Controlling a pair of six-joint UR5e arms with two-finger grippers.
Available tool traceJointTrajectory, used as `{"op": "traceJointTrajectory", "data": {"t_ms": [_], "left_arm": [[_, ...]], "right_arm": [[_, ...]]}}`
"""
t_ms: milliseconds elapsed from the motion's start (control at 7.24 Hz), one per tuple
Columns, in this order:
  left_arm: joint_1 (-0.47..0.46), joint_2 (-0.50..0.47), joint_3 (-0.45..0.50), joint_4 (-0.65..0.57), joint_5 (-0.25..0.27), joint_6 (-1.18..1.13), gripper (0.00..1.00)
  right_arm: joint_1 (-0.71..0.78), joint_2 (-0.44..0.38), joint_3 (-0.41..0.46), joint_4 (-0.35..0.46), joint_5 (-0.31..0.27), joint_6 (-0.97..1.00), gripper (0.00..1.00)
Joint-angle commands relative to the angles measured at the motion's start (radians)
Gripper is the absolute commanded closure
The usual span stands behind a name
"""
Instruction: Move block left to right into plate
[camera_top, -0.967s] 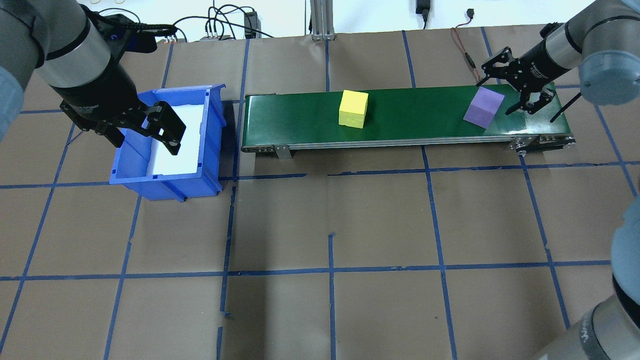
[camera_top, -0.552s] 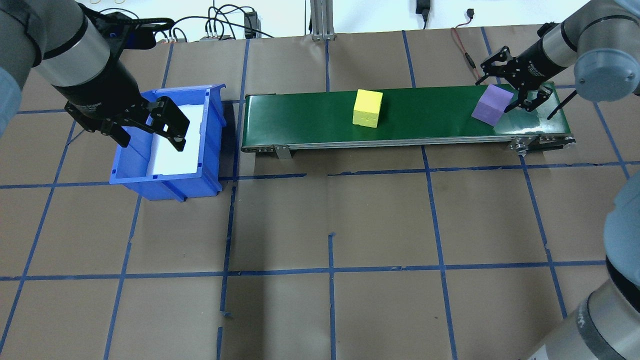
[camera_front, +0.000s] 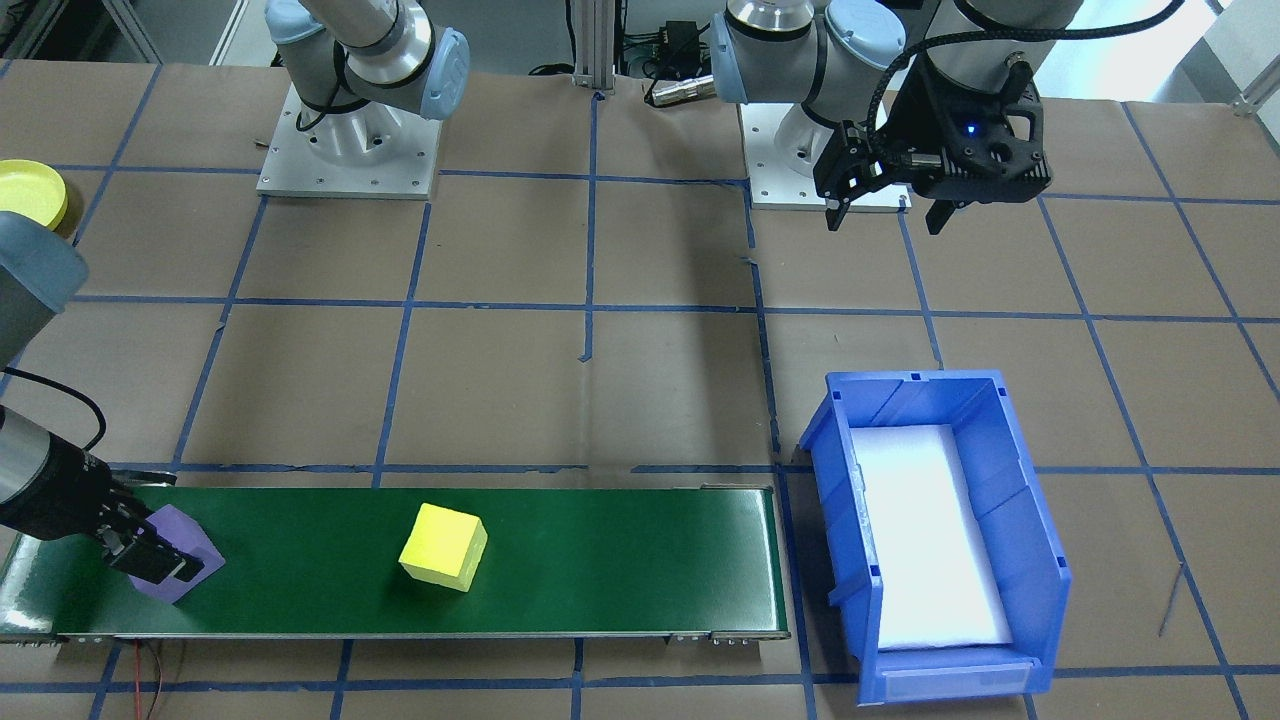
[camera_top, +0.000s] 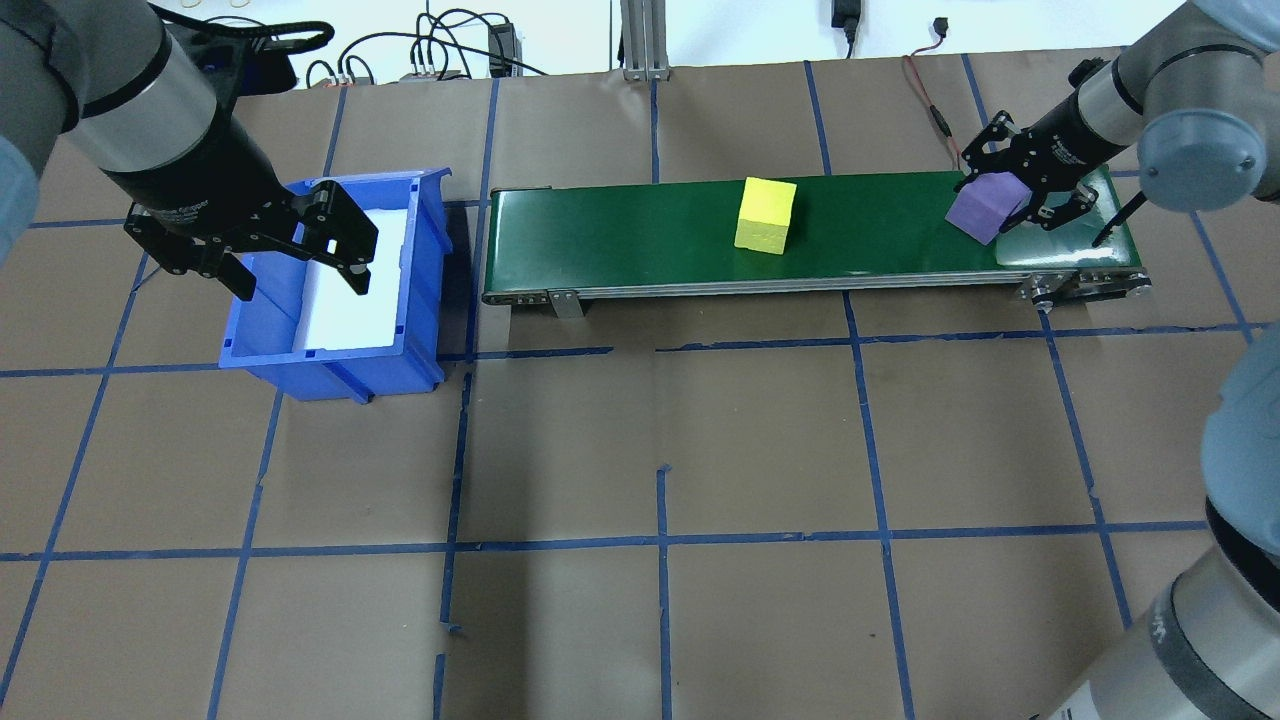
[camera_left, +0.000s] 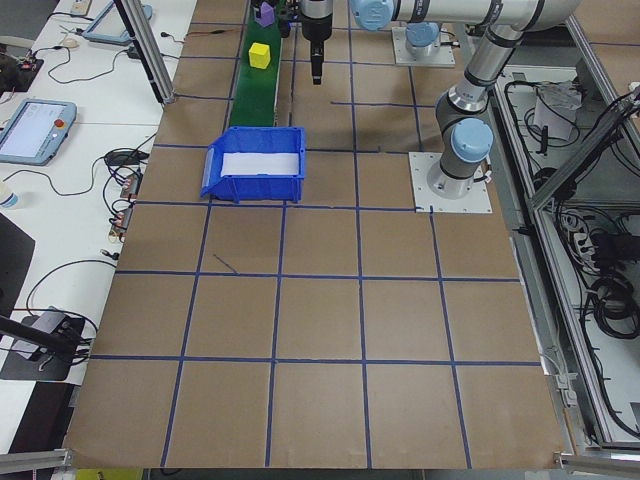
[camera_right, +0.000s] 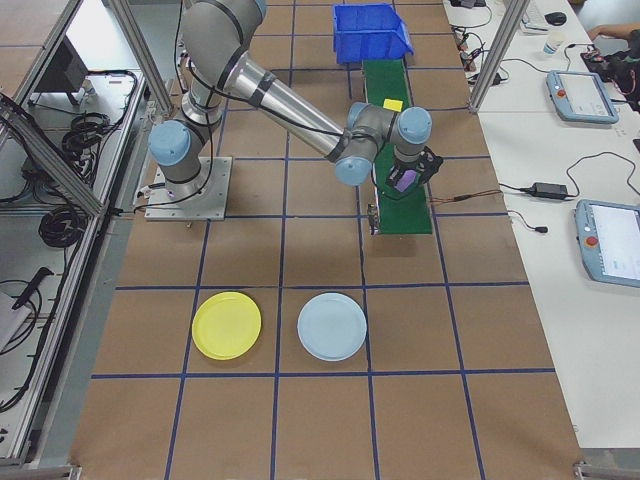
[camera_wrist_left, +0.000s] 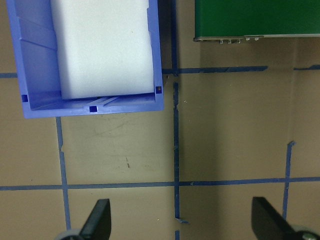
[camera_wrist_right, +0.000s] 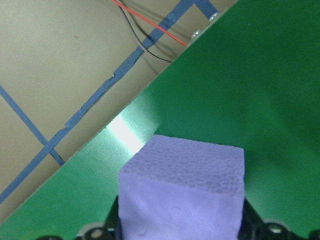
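Purple block (camera_top: 986, 206) is sitting at the right end of the green belt (camera_top: 620, 235), and my right pincer (camera_top: 1012, 197) is clamped around it, fingers pressing in on both sides. On the right wrist cam the block (camera_wrist_right: 182, 192) fills the bottom of the picture and you can see its pebbly foam skin, with the belt (camera_wrist_right: 260, 75) smooth and a bit glossy underneath. The right arm reaches out long and low across the surface (camera_top: 660, 440) with the wrist angled down onto the belt's end.

A yellow block (camera_top: 766, 215), same foam cube shape, sits alone further back, around the middle of the belt, well apart from the purple one.

The left arm is bent high, its pincer (camera_top: 298, 252) hanging above the bare table beside the blue bin (camera_top: 415, 300) with the fingers spread wide and nothing between them. The bin is hard plastic, rectangular, with a flat white foam pad (camera_top: 355, 300) lining the bottom.

The yellow plate (camera_right: 226, 325) is round, plastic, with a shallow rim. It lies on the brown paper off to the robot's right, well apart from the belt, just beside a pale blue plate (camera_right: 332, 326) of the same shape. Blue tape lines grid the whole surface.
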Motion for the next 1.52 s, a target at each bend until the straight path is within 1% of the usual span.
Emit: {"op": "traceJointTrajectory", "data": {"t_ms": [0, 138, 276, 414, 552, 690, 829, 967, 1105, 1243, 1381], "left_arm": [[0.001, -0.003, 0.009, 0.001, -0.041, -0.002, 0.00], [-0.002, -0.003, 0.006, 0.001, -0.041, -0.004, 0.00], [-0.002, -0.002, 0.005, 0.001, -0.041, -0.004, 0.00], [-0.002, -0.002, 0.005, 0.001, -0.041, -0.002, 0.00], [-0.002, -0.002, 0.003, 0.001, -0.041, -0.001, 0.00], [-0.002, -0.002, 0.001, 0.001, -0.044, 0.002, 0.00], [-0.002, -0.002, 0.001, 0.001, -0.043, 0.007, 0.00], [-0.002, -0.002, 0.001, 0.001, -0.043, 0.010, 0.00], [-0.002, -0.002, 0.000, 0.001, -0.043, 0.012, 0.00], [-0.002, -0.002, -0.003, 0.001, -0.044, 0.012, 0.00], [-0.002, -0.002, -0.006, 0.001, -0.043, 0.012, 0.00]], "right_arm": [[-0.003, -0.022, -0.010, 0.009, -0.079, -0.056, 0.78], [-0.020, -0.040, -0.010, 0.006, -0.109, -0.217, 0.78], [-0.082, -0.054, -0.010, 0.009, -0.144, -0.306, 0.78], [-0.175, -0.062, -0.011, 0.021, -0.147, -0.492, 0.78], [-0.272, -0.065, -0.021, 0.024, -0.149, -0.629, 0.77], [-0.344, -0.061, -0.040, 0.102, -0.155, -0.739, 0.77], [-0.445, -0.050, -0.050, 0.119, -0.214, -0.854, 0.77], [-0.524, -0.019, -0.041, 0.118, -0.234, -0.997, 0.74], [-0.571, 0.026, -0.053, 0.118, -0.315, -1.147, 0.72], [-0.605, 0.048, -0.068, 0.117, -0.325, -1.209, 0.71], [-0.625, 0.067, -0.100, 0.118, -0.352, -1.269, 0.69]]}}
